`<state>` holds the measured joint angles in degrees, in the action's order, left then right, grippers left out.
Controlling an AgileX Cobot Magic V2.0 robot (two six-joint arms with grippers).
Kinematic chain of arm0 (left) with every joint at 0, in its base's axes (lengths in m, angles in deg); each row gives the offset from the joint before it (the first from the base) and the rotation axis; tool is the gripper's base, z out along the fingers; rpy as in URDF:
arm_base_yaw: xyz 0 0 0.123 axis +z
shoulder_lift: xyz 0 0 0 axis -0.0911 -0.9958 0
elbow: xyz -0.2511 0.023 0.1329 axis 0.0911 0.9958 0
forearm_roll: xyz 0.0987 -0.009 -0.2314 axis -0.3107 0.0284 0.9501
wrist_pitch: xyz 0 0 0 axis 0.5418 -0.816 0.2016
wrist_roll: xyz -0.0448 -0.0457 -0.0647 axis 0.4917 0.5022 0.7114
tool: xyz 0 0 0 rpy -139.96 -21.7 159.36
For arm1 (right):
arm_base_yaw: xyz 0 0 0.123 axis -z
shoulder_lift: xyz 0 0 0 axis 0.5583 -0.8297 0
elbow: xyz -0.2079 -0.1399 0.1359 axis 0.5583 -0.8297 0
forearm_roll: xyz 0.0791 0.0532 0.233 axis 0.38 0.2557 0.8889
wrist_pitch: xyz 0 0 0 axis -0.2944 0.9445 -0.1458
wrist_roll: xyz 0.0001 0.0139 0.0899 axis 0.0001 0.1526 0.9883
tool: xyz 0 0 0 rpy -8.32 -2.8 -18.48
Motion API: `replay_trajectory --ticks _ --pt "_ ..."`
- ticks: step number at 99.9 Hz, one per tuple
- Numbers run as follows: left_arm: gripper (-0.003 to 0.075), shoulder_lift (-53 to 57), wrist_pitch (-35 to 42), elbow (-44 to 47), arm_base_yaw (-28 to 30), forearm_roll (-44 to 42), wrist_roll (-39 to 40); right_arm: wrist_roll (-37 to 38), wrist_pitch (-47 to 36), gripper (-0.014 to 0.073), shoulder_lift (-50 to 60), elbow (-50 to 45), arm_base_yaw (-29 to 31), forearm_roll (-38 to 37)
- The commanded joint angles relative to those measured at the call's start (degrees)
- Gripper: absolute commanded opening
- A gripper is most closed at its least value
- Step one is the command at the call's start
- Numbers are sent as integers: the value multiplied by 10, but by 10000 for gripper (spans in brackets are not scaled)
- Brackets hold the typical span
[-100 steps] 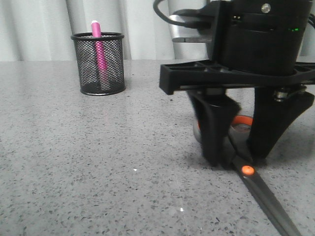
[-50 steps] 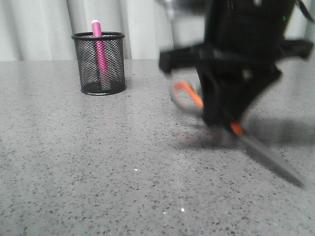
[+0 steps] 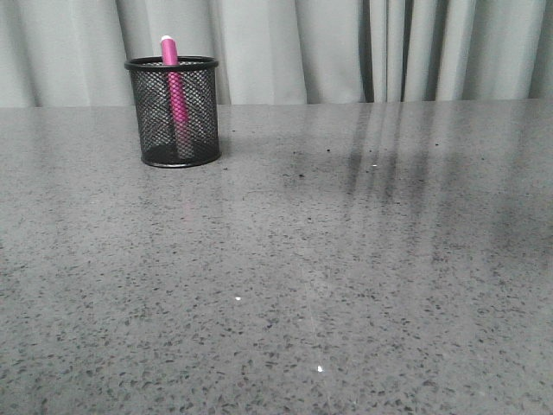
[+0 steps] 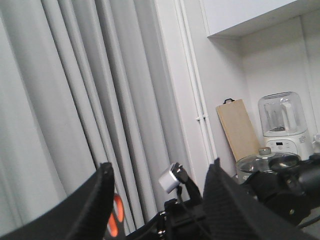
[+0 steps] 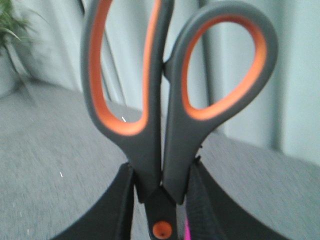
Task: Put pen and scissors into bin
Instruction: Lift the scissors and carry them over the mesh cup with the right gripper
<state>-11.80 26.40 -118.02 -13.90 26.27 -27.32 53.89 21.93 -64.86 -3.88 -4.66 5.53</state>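
Note:
The bin (image 3: pixel 173 112), a black mesh cup, stands upright at the table's far left. The pink pen (image 3: pixel 169 50) stands inside it, its white end above the rim. Neither gripper shows in the front view. In the right wrist view my right gripper (image 5: pixel 161 172) is shut on the scissors (image 5: pixel 172 150) just above the orange pivot, with the orange-lined loops pointing away from the fingers. A pink sliver (image 5: pixel 187 232) shows beside the fingers. My left gripper (image 4: pixel 160 167) is open and empty, raised towards the curtains. An orange scissor loop (image 4: pixel 116 222) shows beyond its finger.
Grey speckled table (image 3: pixel 346 285) with grey curtains (image 3: pixel 302 52) behind it. In the left wrist view a wooden board (image 4: pixel 240 127), a blender (image 4: pixel 282 120) and a pot lid (image 4: pixel 260 160) stand far off. A plant (image 5: pixel 10 30) shows in the right wrist view.
My right gripper has lifted the scissors off the table and risen out of the front view. The bin and pen have not moved.

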Motion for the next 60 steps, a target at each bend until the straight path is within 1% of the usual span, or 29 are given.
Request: replay_trajectory --ticks 1,15,24,45,60 --pt "365 -6 23 -12 -6 21 7 -3 -151 -69 -20 19 9 -13" --pt "365 -6 22 -12 -6 22 7 -3 -295 -69 -87 19 30 -13" --pt "365 -6 17 -12 -6 22 7 -3 -352 -69 -131 19 46 -12" --pt "365 -6 15 -12 -6 22 7 -3 -409 -69 -179 19 55 -5" --pt "365 -6 15 -12 -6 19 7 -3 -404 -69 -193 19 55 -5"
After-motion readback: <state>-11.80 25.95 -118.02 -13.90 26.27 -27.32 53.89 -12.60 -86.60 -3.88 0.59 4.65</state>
